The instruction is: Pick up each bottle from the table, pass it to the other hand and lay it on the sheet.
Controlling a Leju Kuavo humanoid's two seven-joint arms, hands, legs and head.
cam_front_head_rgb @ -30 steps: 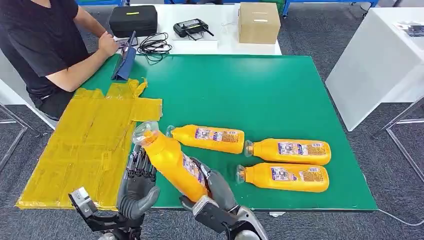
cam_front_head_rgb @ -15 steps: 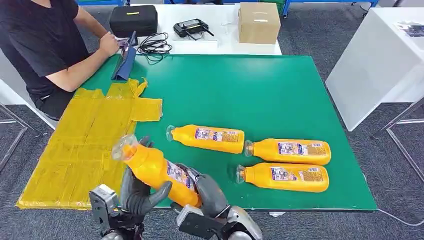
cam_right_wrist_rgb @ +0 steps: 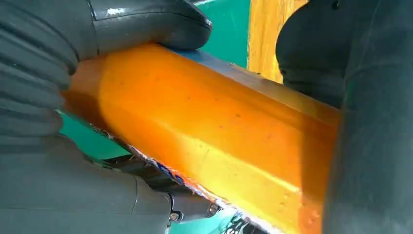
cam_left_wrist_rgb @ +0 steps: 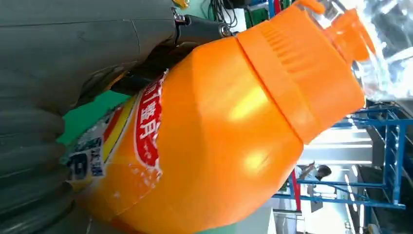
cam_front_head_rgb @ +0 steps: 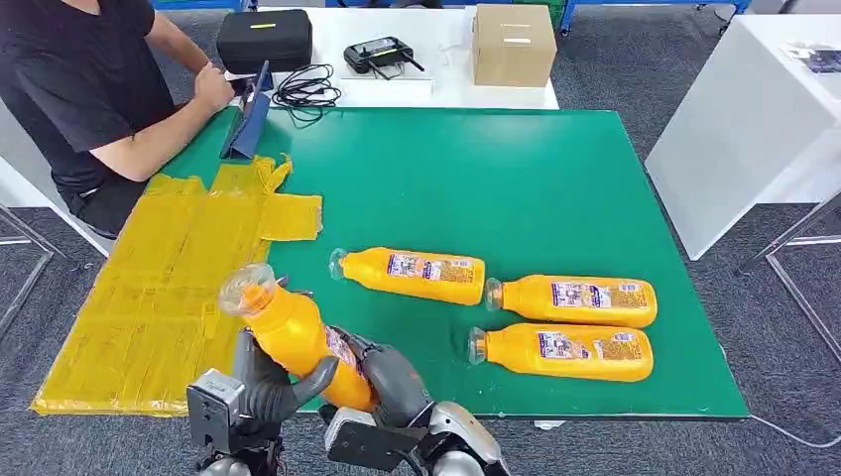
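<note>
Green desk [cam_front_head_rgb: 516, 188]: the landmark surface, carrying the task's things. Yellow sheet [cam_front_head_rgb: 169, 297]: spread over the desk's left side, overhanging its left edge. Person in a black shirt [cam_front_head_rgb: 89, 89]: seated at the desk's far left corner, one hand beside a blue tablet [cam_front_head_rgb: 250, 124] propped there. White desk [cam_front_head_rgb: 417, 59], beyond the green desk's far edge: bears a cardboard box [cam_front_head_rgb: 513, 45], a black case [cam_front_head_rgb: 264, 40] and a coil of black cable [cam_front_head_rgb: 305, 91].

Three orange bottles lie on their sides on the green desk: one [cam_front_head_rgb: 412, 274] near the middle of the near half, two [cam_front_head_rgb: 573, 299] [cam_front_head_rgb: 563, 351] toward the near right corner, one behind the other.

Held bottle [cam_front_head_rgb: 293, 332]: raised above the desk's near edge, cap tilted up toward the sheet, gripped by both hands. Left hand [cam_front_head_rgb: 266, 382]: fingers wrapped around the bottle's body. Right hand [cam_front_head_rgb: 392, 382]: fingers closed around its lower end.
</note>
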